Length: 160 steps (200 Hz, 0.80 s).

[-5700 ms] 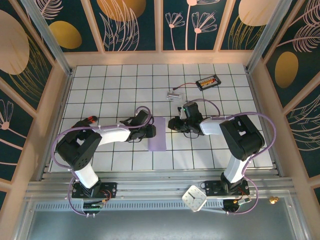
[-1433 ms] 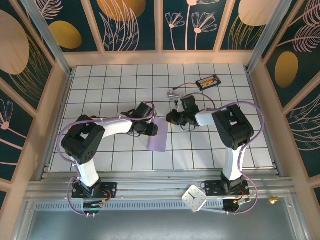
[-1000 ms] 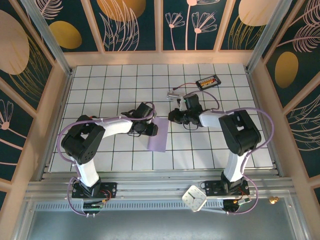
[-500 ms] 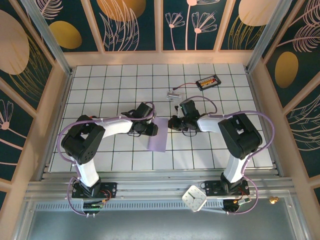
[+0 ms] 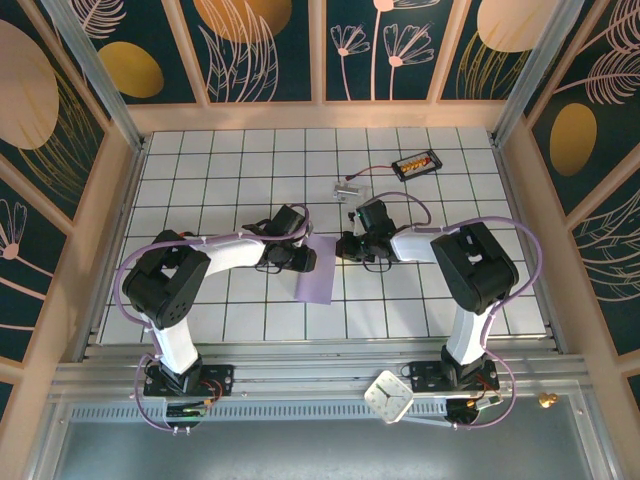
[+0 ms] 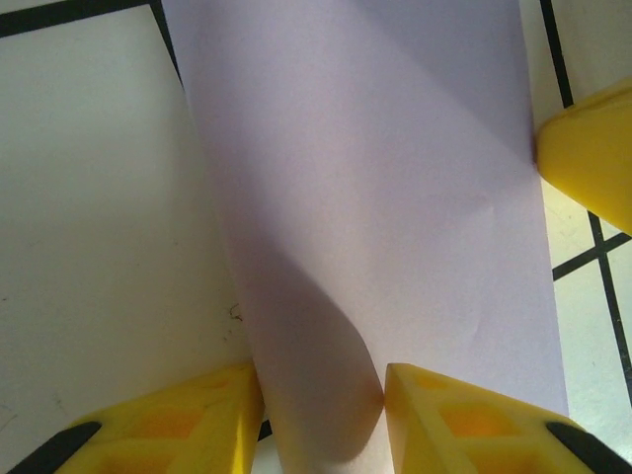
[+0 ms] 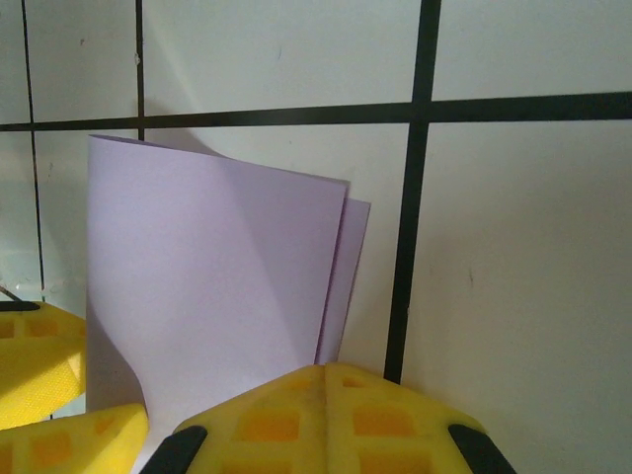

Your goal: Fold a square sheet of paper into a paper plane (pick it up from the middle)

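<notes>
Lying between both arms on the bench (image 5: 200, 190), the square sheet of paper (image 5: 315, 272) sits folded, long axis running away. The left end effector (image 6: 321, 400) is part open over its left edge; the right end effector (image 7: 158, 425) stays clenched beside it.

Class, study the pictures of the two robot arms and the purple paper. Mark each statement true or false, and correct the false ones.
1. The purple paper is folded over on itself. True.
2. The right gripper is wide open. False: it is shut.
3. The left gripper has paper between its fingers. True.
4. The paper is already a pointed dart with two wings. False: it is a plain folded strip.
5. The small white clock lies on the tiled table. False: it sits on the near rail.
</notes>
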Tool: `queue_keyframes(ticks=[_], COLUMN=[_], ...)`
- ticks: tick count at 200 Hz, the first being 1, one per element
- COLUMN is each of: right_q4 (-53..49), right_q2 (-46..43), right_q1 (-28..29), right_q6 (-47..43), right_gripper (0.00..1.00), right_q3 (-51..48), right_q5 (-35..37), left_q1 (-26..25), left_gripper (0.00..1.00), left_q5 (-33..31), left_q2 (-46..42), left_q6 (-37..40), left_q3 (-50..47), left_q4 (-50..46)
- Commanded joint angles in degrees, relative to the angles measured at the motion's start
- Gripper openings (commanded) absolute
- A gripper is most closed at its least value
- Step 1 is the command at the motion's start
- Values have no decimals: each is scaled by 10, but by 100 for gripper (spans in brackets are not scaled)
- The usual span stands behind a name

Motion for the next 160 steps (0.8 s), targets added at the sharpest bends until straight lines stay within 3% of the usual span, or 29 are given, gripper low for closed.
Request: queue_keyframes(ticks=[1,160], right_q4=[0,-5], right_q2=[26,24], right_q1=[8,6], right_q6=[-3,-11], right_gripper=[2,1], right_q3=[13,22], right_q5=[12,10], left_q1=[-5,-5], left_gripper=[41,41], left_q5=[3,-12], left_q2=[15,33], left_q6=[8,20], left_q3=[-9,-9], left_q4=[6,-13])
